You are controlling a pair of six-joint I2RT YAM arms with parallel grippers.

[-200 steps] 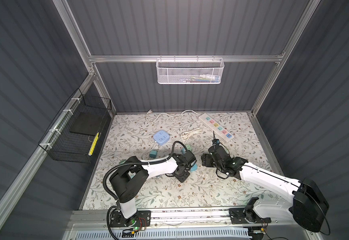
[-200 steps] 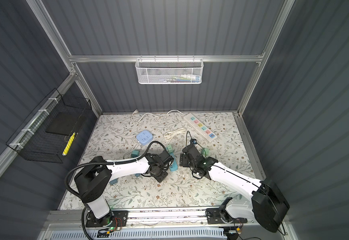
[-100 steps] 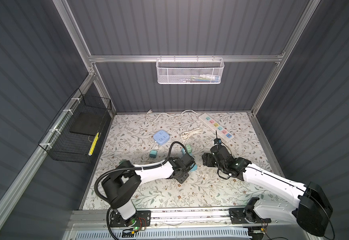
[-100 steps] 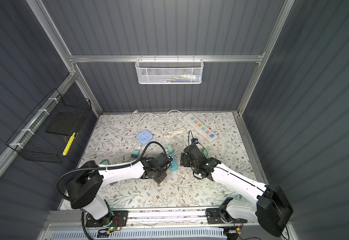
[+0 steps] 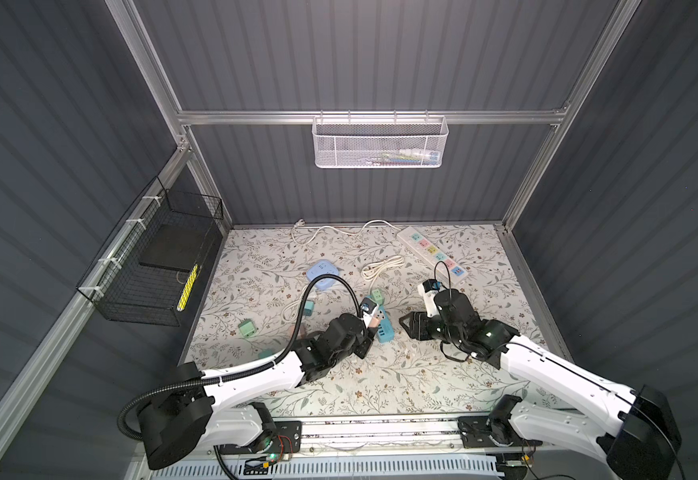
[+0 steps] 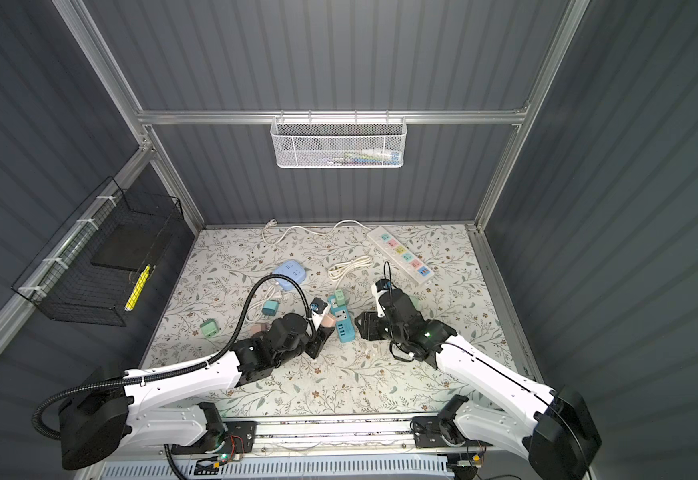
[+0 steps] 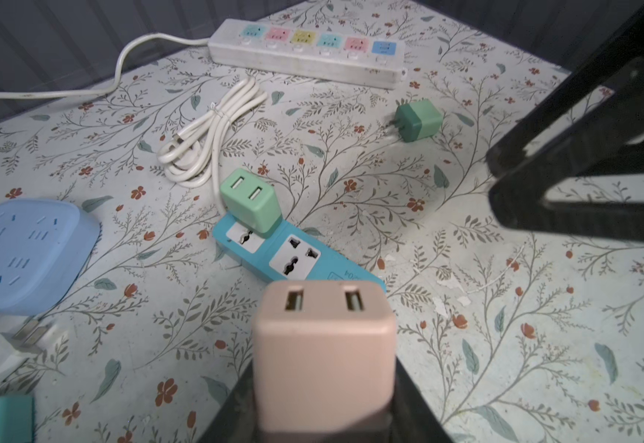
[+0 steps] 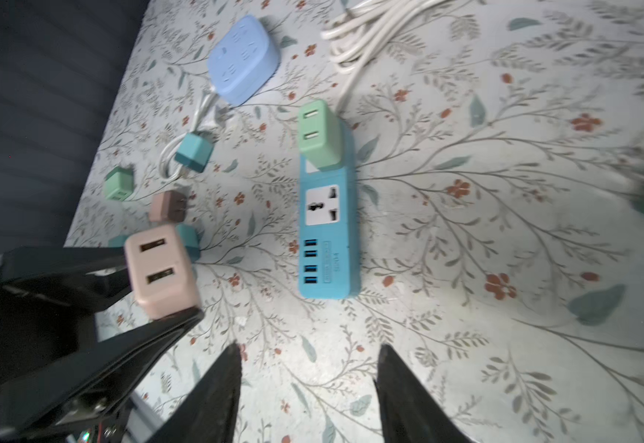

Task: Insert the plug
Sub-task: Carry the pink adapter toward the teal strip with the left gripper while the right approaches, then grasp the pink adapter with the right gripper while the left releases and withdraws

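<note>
The left gripper [image 8: 163,287] is clamped on a pale pink cube-shaped plastic plug adapter [image 7: 324,341], whose twin USB ports face outward and whose pins are hidden. Over the last second these jaws finished closing and the left arm stretched lower and flatter, so the pickup looks done, and the adapter appears to sit just clear of the surface. The right gripper [image 8: 308,345] holds nothing; its jaws are narrower than a second ago yet apart, pointing at the near end of a teal plastic power strip [image 8: 328,230] at the centre of both top views. That strip lies just beside the pink adapter. A mint green adapter [image 8: 318,134] fills its far socket, and the white universal socket [image 8: 322,205] next to it is free, the likely target; carrying the adapter over and lining up its pins remain. Everything rests on a pale floral-print table cover [image 5: 380,386], with a white six-socket strip [image 5: 432,255] at its upper right and a pale blue rounded socket block [image 5: 323,274] left of centre. The enclosure has dark grey ribbed walls and aluminium posts, and a white mesh basket [image 5: 379,143] hangs on the back rail
</note>
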